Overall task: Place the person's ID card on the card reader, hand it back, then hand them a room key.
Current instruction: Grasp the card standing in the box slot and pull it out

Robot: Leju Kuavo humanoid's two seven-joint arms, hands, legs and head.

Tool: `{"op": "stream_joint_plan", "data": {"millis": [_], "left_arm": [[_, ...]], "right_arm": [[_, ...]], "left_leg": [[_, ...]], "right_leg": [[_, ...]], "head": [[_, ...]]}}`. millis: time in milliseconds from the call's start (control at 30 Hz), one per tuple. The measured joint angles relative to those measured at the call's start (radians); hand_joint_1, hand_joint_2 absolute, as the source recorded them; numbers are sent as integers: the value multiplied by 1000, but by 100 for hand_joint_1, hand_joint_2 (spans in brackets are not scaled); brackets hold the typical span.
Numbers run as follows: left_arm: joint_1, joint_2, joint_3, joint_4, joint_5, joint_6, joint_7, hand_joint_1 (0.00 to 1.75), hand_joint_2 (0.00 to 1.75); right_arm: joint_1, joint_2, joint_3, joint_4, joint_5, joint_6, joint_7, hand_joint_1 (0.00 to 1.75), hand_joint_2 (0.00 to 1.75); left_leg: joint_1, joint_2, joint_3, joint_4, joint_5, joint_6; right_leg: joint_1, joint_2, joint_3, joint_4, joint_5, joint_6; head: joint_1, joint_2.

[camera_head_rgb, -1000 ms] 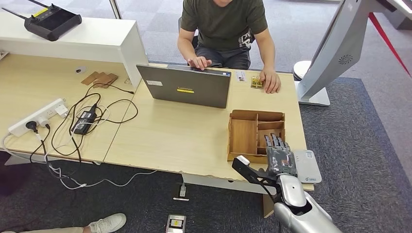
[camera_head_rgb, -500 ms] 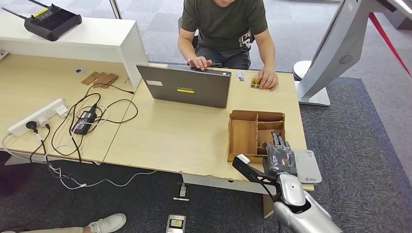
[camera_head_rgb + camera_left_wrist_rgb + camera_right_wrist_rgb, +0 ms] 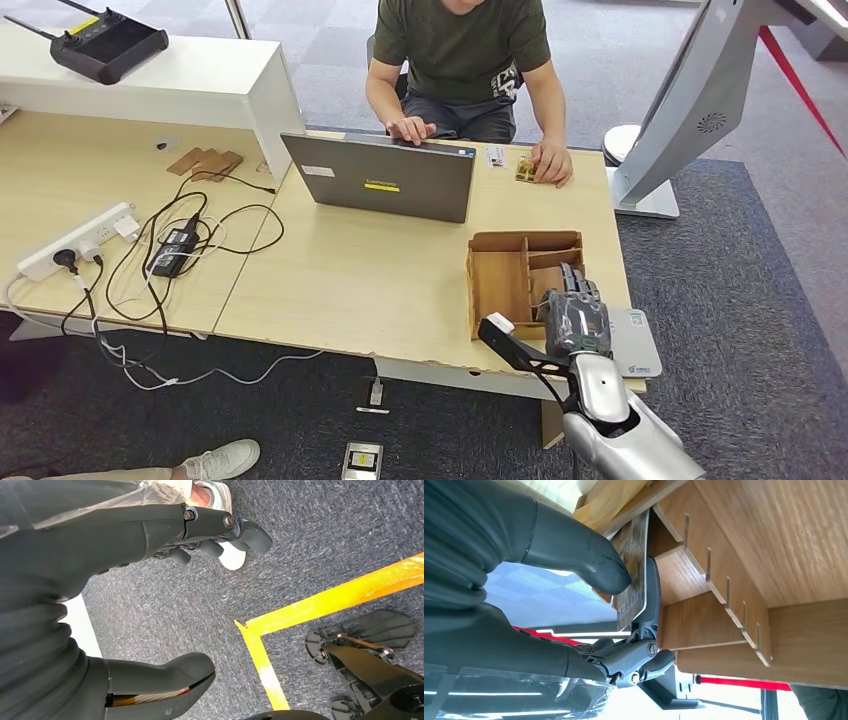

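My right hand (image 3: 577,318) reaches into a near compartment of the wooden organiser box (image 3: 500,282) at the table's near right corner. In the right wrist view its thumb (image 3: 594,565) and a dark finger (image 3: 651,597) pinch a brown patterned room key card (image 3: 631,577), held upright against a wooden divider (image 3: 704,575). The grey-white card reader (image 3: 637,343) lies just right of the hand, with no card on the part that shows. A small yellowish card (image 3: 525,168) lies at the far edge by the person's hand (image 3: 553,165). My left hand (image 3: 75,580) hangs over the carpet, fingers apart, holding nothing.
A person in a dark green shirt (image 3: 462,40) sits across the table behind an open laptop (image 3: 385,185). A power strip (image 3: 75,240) and tangled cables (image 3: 170,250) lie at the left. A silver stand (image 3: 690,100) rises at the right.
My right hand has pushed a little deeper into the box, and the box has shifted and tilted slightly. The person's hand moved a little onto the yellowish card.
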Motion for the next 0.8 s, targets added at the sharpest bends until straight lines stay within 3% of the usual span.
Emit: {"op": "stream_joint_plan", "data": {"millis": [800], "left_arm": [[-8, -1, 0, -1, -10, -3, 8, 0, 175]], "right_arm": [[-30, 13, -7, -136, 36, -18, -25, 175, 175]], "left_leg": [[0, 0, 0, 0, 0, 0]], "right_leg": [[0, 0, 0, 0, 0, 0]], "head": [[0, 0]]}}
